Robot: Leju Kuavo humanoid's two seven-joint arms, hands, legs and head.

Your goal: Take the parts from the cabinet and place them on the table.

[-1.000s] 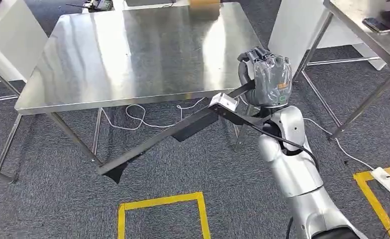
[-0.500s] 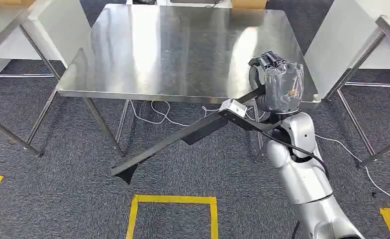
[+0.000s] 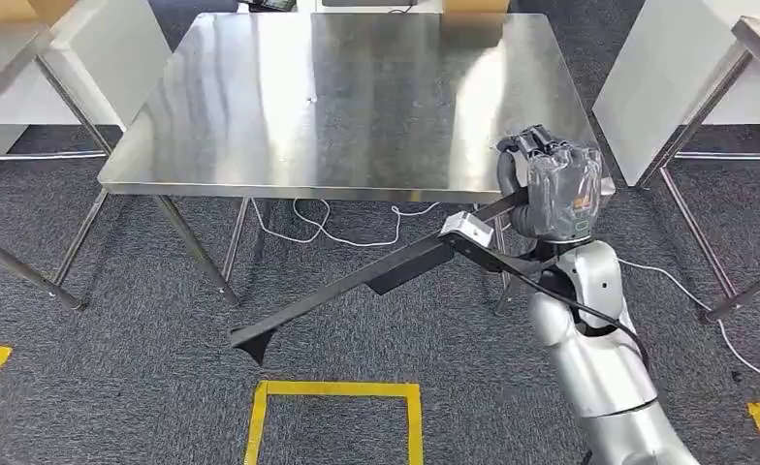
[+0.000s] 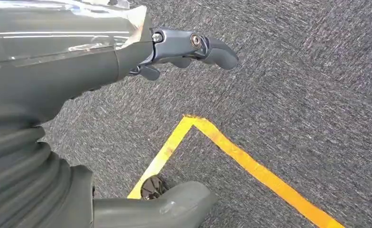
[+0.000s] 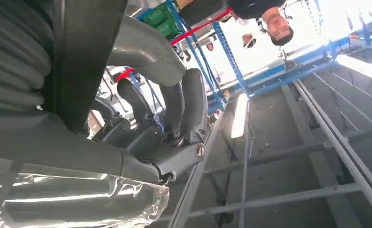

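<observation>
I counted one long black part, gripped at its upper end by my right hand, slanting down over the carpet in front of the middle steel table. My left hand hung over a yellow floor line, fingers apart, holding nothing.

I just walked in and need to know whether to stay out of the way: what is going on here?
The robot's right hand grips a long black metal bar, carried at a slant, its far end low over the grey carpet. The stainless steel table stands just ahead, and the bar is not yet on it. The left hand holds nothing, above the carpet and a yellow tape line.
</observation>
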